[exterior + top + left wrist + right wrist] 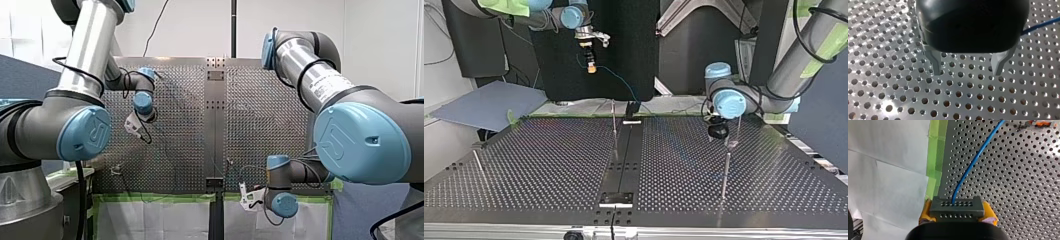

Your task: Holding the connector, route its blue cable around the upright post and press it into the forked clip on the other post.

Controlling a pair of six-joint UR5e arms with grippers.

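Perforated metal table (pixel 549 160) fills the work area, with a dark strip down its middle. My right gripper (pixel 958 216) is clamped on the grey connector (pixel 956 208), its yellow pads (pixel 990 214) pressing either side. In the top view it hangs high above the table's far edge, at that view's left. From the connector the blue cable (pixel 973 162) drops in a slack curve past a dark fitting (pixel 632 107) at the far end of the middle strip and on over the plate to near my left gripper, and it touches neither post. My left gripper (pixel 967 71) hovers low over the plate with its metal fingers (pixel 935 62) spread wide and nothing between them. It is near the thin post (pixel 727 167) at the top view's right, whose top carries a small piece that I take for the forked clip, though it is too small to be sure. The upright post (pixel 614 127) stands near the fitting, beside the middle strip. I judge the routing not yet begun: the connector is in hand and the wrap lies ahead. The next move calls for bringing the connector down and past the upright post so the cable bends around it, under light tension and without pulling on the post. Beyond the table's edge lie green tape (pixel 935 157) and white paper (pixel 885 170); a black panel (pixel 624 40) stands behind.
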